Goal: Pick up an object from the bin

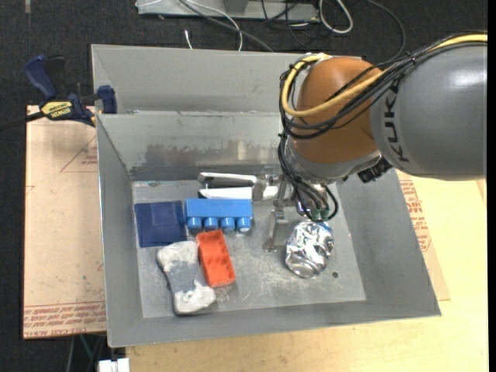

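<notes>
Behind, cables [339, 6]; bin floor [256, 279] scuffed grey

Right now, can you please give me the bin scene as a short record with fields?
gripper: low over the bin's right part
nearest thing: crumpled silver foil ball, just beside it
middle: light blue studded brick, white piece behind
left: dark blue block, red brick, grey-white lump
bin: grey metal

A robot lab: KUKA arm [438, 118], bin [194, 134], cables [341, 10].
</notes>
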Tool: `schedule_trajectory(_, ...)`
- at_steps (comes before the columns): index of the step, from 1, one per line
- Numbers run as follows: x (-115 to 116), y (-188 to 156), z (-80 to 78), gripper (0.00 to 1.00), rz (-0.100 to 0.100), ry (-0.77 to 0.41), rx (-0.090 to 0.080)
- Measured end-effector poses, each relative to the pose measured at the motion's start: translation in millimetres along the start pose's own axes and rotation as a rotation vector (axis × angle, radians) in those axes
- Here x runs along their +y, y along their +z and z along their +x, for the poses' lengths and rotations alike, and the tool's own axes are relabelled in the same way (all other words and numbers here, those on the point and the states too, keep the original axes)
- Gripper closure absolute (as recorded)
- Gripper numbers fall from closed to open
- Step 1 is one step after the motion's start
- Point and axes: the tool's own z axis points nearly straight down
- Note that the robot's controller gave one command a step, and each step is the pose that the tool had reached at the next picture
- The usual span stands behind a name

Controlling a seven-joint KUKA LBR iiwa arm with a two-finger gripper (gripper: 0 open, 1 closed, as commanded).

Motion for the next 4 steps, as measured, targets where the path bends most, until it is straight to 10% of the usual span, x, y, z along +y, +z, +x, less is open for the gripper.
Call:
schedule_trajectory(1, -1, -5, -1.6, 0.00, 0.000, 0.003, -0.008)
schedule_trajectory(2, 15, 91, -61.1, 0.00, -0.001, -0.182, -0.012)
schedule_trajectory(3, 28, 42, -62.1, 0.00, -0.003, 0.005, -0.019)
schedule_trajectory(4, 50, 87, -55.1, 0.00, -0.003, -0.280, -0.017)
